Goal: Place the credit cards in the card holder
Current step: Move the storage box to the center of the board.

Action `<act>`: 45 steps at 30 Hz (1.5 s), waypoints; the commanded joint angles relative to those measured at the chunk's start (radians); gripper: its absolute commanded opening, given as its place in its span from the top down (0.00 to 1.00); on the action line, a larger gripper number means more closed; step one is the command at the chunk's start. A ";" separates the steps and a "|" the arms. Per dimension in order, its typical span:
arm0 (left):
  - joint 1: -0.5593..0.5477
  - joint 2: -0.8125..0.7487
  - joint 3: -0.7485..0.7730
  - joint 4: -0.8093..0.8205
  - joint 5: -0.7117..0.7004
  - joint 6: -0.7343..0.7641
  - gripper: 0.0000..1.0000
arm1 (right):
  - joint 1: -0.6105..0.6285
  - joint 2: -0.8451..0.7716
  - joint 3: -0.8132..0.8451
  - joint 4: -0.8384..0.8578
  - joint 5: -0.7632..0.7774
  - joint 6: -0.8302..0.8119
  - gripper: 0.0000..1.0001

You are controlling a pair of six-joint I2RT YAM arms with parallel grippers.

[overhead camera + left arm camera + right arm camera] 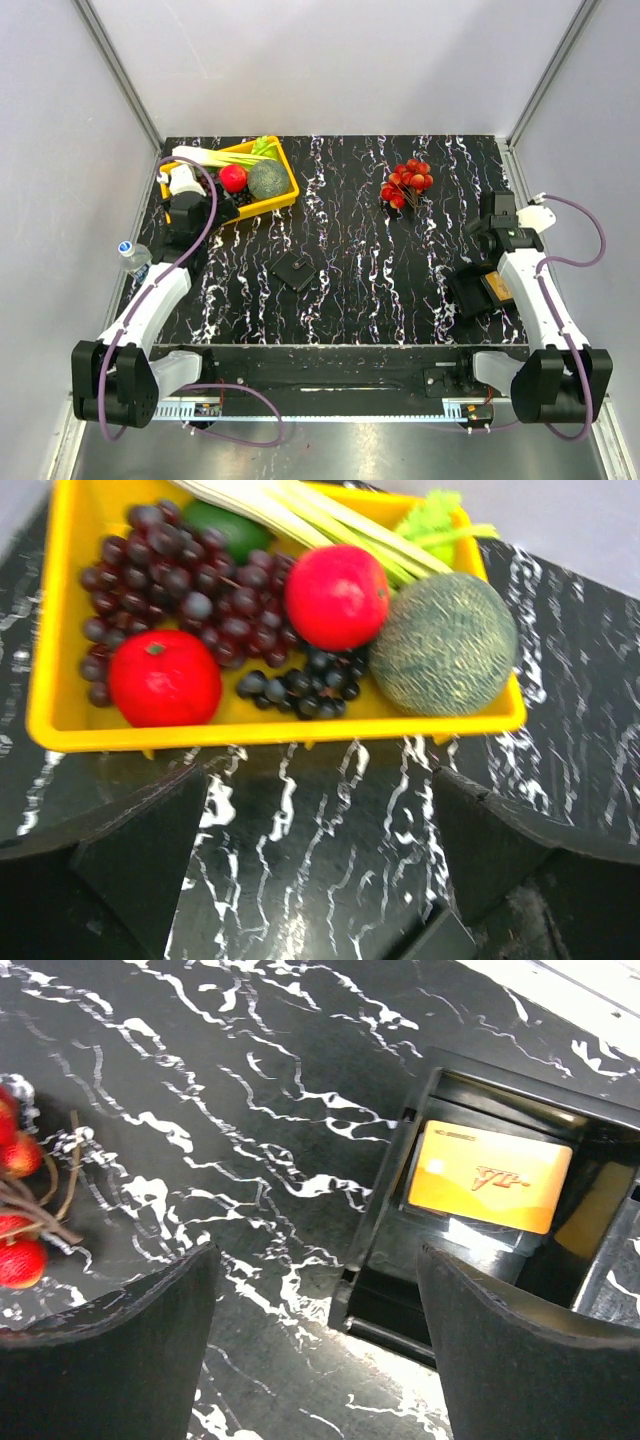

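Observation:
The card holder (297, 270) is a small black square wallet lying flat near the middle of the table, far from both grippers. One gold credit card (490, 1175) lies in a black open-topped tray (385, 1210) at the right; the card also shows in the top view (497, 288). My right gripper (318, 1290) is open and empty, hovering over the table just beside the tray's left rim, and shows in the top view (487, 248). My left gripper (320, 810) is open and empty over bare table in front of the yellow tray, and shows in the top view (200, 212).
A yellow tray (60, 730) holds grapes, two red fruits, a green melon and leeks at the back left (280, 200). A bunch of red berries (405, 182) lies at the back right (15, 1210). A small bottle (132, 255) stands on the table at its left edge.

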 commanded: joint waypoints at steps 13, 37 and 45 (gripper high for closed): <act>-0.003 -0.031 -0.034 0.168 0.614 -0.016 0.01 | -0.041 0.148 -0.145 0.159 -0.099 0.033 0.36; -0.006 -0.017 -0.063 0.216 0.673 -0.014 0.01 | 0.035 0.338 -0.072 0.404 -0.420 -0.141 0.69; -0.090 -0.008 -0.045 0.119 0.550 -0.022 0.01 | 0.112 0.401 -0.017 0.440 -0.384 0.014 0.68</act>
